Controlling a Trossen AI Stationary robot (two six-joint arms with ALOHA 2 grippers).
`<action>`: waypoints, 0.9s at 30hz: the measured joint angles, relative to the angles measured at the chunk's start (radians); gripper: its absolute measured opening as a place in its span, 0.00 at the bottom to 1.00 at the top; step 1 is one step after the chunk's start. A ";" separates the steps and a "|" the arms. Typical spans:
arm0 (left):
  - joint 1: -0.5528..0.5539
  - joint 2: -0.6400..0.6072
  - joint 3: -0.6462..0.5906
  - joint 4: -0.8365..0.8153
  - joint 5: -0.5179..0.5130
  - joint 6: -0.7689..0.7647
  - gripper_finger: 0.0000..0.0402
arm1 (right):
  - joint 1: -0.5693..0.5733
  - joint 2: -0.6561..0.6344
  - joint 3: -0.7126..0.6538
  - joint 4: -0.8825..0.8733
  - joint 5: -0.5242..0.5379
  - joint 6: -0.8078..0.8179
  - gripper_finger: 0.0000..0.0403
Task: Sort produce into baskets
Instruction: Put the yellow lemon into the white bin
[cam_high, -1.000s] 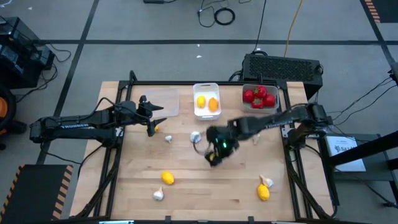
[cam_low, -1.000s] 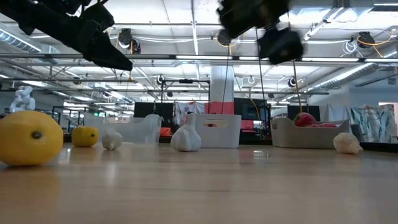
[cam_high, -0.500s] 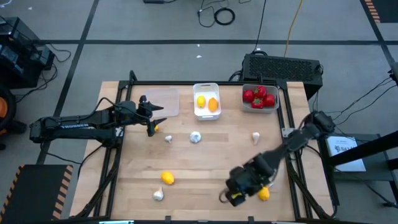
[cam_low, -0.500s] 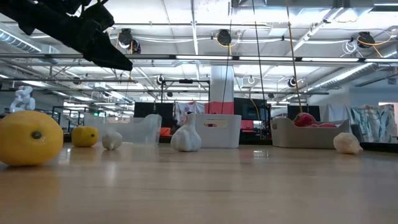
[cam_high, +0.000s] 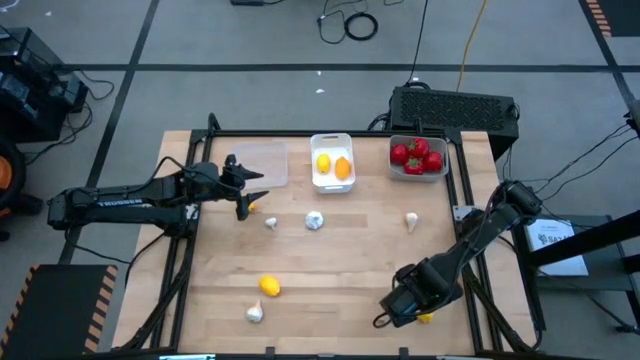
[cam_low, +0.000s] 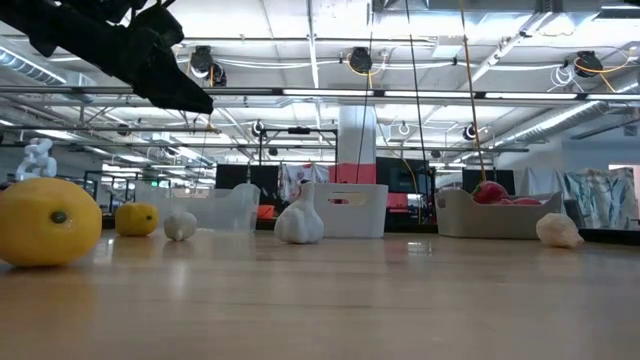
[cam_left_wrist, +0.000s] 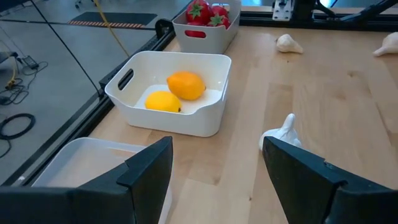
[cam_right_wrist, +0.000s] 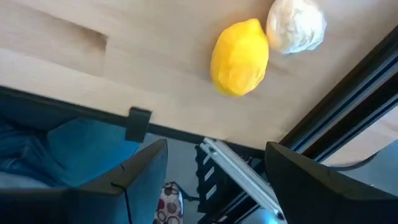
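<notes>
My right gripper (cam_high: 392, 312) is open and empty, low over the table's near right corner. Its wrist view shows a yellow lemon (cam_right_wrist: 239, 57) and a whitish garlic bulb (cam_right_wrist: 296, 28) lying side by side ahead of its fingers. In the high view the lemon (cam_high: 425, 318) peeks out beside the gripper. My left gripper (cam_high: 245, 195) is open and empty, above the table by the clear tray (cam_high: 262, 163). The white tray (cam_high: 332, 160) holds a lemon and an orange. The grey-white tray (cam_high: 418, 157) holds red strawberries.
Loose on the wood lie garlic bulbs (cam_high: 271, 222), (cam_high: 314, 221), (cam_high: 411, 221), (cam_high: 255, 313) and lemons (cam_high: 270, 286), (cam_high: 250, 207). A big black box (cam_high: 455, 108) stands behind the far right corner. The table's metal frame rail (cam_right_wrist: 348, 81) runs close by my right gripper.
My right gripper has swept from the table's middle toward the near edge and the right, ending low over the near right corner beside the lemon and garlic there. No produce has moved.
</notes>
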 joint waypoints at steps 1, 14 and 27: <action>0.000 0.000 0.000 0.000 0.000 0.000 0.64 | -0.002 0.000 -0.009 0.001 0.001 -0.009 0.65; 0.000 0.000 0.000 -0.001 0.000 0.007 0.64 | -0.009 0.000 -0.173 0.195 -0.027 -0.083 0.65; 0.000 0.000 0.000 -0.002 0.000 0.006 0.64 | -0.009 0.000 -0.303 0.300 -0.057 -0.064 0.65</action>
